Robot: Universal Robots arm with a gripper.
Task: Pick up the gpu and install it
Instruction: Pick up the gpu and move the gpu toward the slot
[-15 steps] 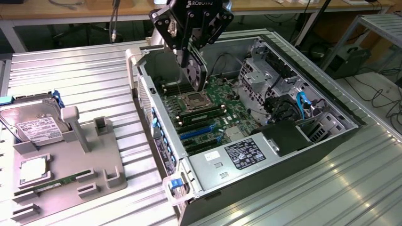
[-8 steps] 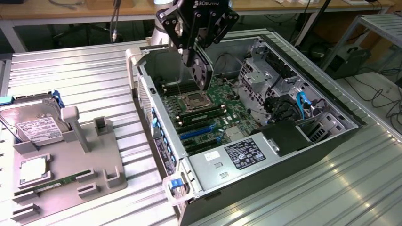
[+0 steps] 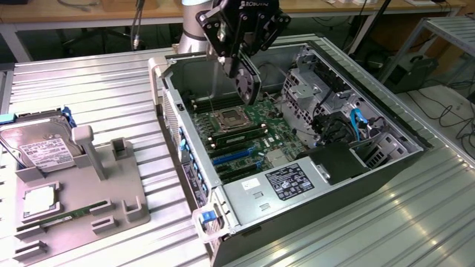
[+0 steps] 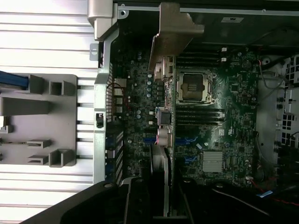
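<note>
Black two-finger gripper (image 3: pixel 237 60) is pinching the thin green gpu card with silvery end bracket (image 3: pixel 250 86); it is held long-axis-level between the fingers, directly above the open grey computer case's green motherboard (image 3: pixel 248 133).

Metal table (image 3: pixel 89 83); grey tray (image 3: pixel 122 197); open computer case (image 3: pixel 297 222)

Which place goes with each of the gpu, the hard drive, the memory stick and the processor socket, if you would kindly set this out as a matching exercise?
Things:
1 gpu
2 hard drive
3 memory stick
4 processor socket

Places:
A on the motherboard inside the case
B lying flat at the near end of the grey holder
C held in the gripper above the motherboard
D on the holder, beside its tall post

Pairs: 1-C, 2-D, 3-B, 4-A
</note>
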